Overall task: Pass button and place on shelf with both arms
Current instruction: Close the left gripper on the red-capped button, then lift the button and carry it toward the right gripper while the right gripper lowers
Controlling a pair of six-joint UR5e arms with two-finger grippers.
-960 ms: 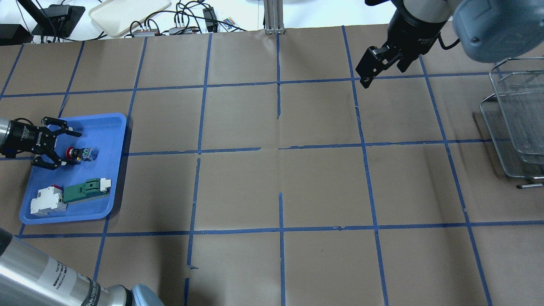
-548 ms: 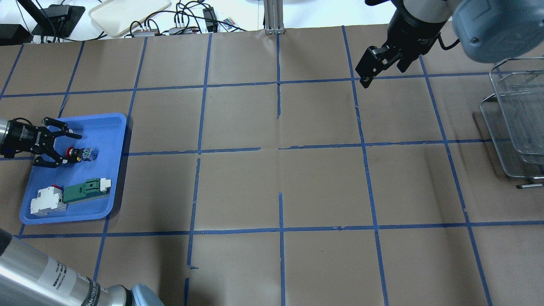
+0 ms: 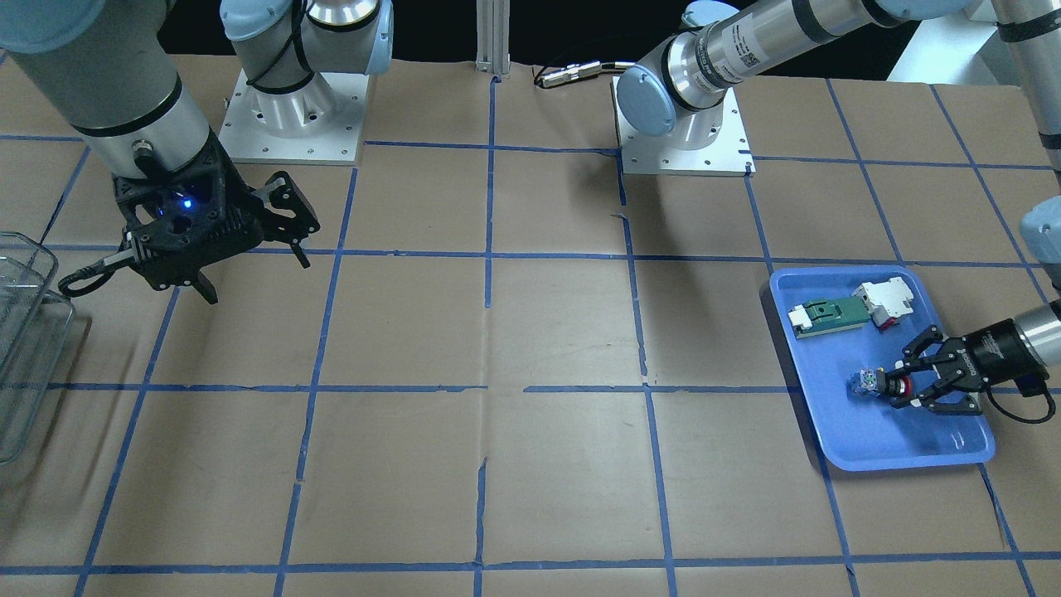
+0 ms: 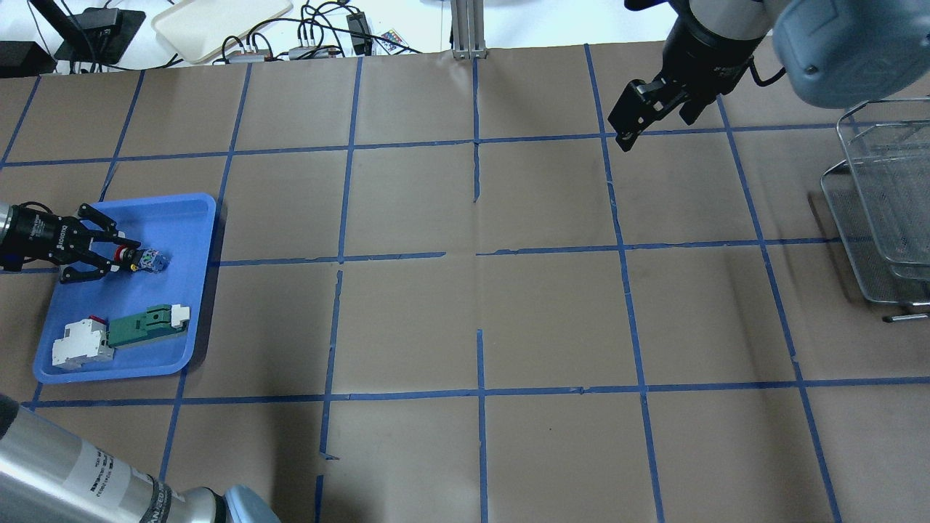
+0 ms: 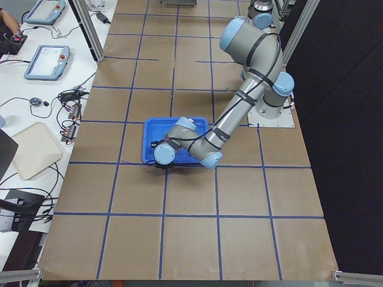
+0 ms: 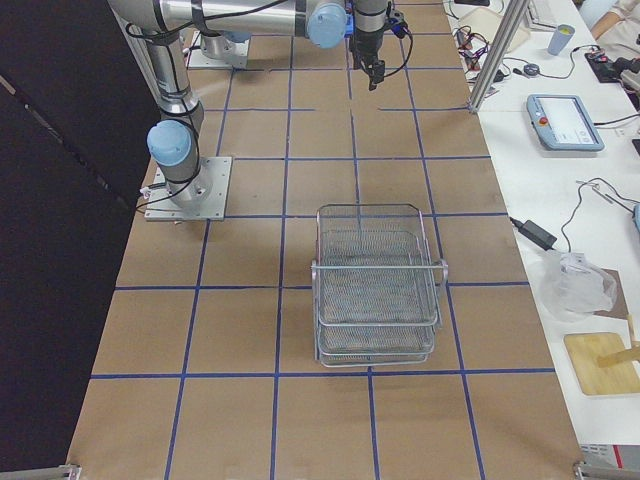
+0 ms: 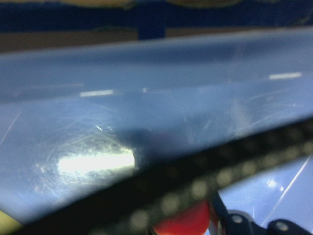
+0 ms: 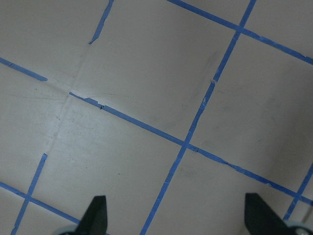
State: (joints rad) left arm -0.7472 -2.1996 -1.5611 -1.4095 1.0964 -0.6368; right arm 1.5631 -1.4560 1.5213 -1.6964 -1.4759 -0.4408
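Exterior right view: we log the shelf (image 6: pixel 378 268) standing well apart from both grippers. Overhead, the blue tray (image 4: pixel 182 218) sits at the table's left. The right gripper (image 3: pixel 255 278) hovers with its jaws spread wide, empty. The left gripper (image 4: pixel 120 256) is low in the tray, pinched onto the red cap of the button (image 4: pixel 149 259) lying there.

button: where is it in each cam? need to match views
Front-facing: button right side, in the blue tray, between the fingers of the left gripper.
Overhead: button far left, in the tray's upper half.
Exterior left: hidden behind the left arm; tray shows.
Exterior right: not in it.
Left wrist: blurred red cap at the bottom edge.
Right wrist: not in it.
Shared landmark: the tray.
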